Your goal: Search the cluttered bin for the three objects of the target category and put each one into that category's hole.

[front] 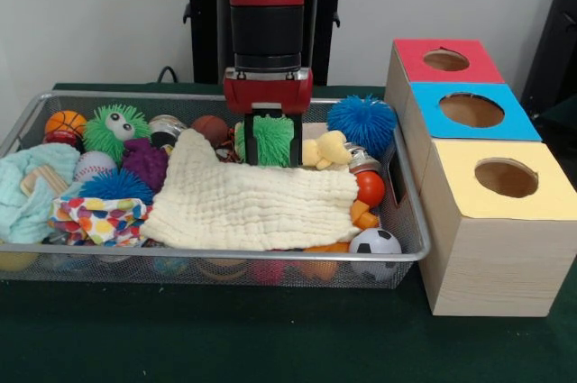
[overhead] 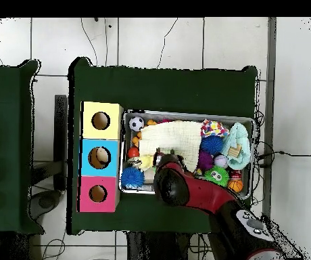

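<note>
Gripper [front: 271,141] lowered into the bin [front: 410,252], fingers [front: 251,140] pinching a green spiky ball [front: 271,137] at the far side, just behind a cream cloth [front: 243,203] spread over the middle. Blue spiky ball [front: 362,123] at the far right corner, soccer ball [front: 374,243] at the near right, green googly-eyed ball [front: 115,129] and baseball [front: 93,165] toward the left. Beside the bin on the green tabletop [front: 270,338], 3 wooden boxes in a row; the hole [front: 445,59] in the red top, farthest back, well apart from the gripper.
</note>
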Motion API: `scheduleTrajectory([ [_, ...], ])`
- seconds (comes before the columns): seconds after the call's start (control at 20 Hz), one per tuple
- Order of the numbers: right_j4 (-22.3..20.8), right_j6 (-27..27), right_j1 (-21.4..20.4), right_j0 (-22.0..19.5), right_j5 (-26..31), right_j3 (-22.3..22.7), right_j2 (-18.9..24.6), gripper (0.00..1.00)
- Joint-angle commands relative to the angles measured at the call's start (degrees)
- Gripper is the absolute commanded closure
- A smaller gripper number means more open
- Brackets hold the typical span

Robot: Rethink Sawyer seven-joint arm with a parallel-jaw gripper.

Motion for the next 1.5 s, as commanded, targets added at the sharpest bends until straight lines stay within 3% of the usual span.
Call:
scheduleTrajectory([
  [0.05, 4.52, 9.01, -4.64, 1.39, 9.23, -3.92, 1.53, 0.0],
  [0.3, 6.4, 10.23, -7.11, 2.47, 11.69, -1.52, 0.42, 0.0],
  [0.6, 13.94, 17.44, -10.34, 7.08, 12.9, 3.6, -4.46, 0.0],
  [0.8, 18.39, 19.88, -8.7, 7.03, 10.88, 5.58, -4.39, 0.0],
  [1.05, 23.59, 25.74, -4.29, 7.41, 3.84, 11.32, -5.23, 0.0],
  [1.35, 29.12, 31.63, -2.28, 9.65, 2.61, 14.83, -6.95, 0.0],
  [1.5, 32.86, 35.03, -1.36, 11.62, 5.0, 15.57, -8.08, 0.0],
])
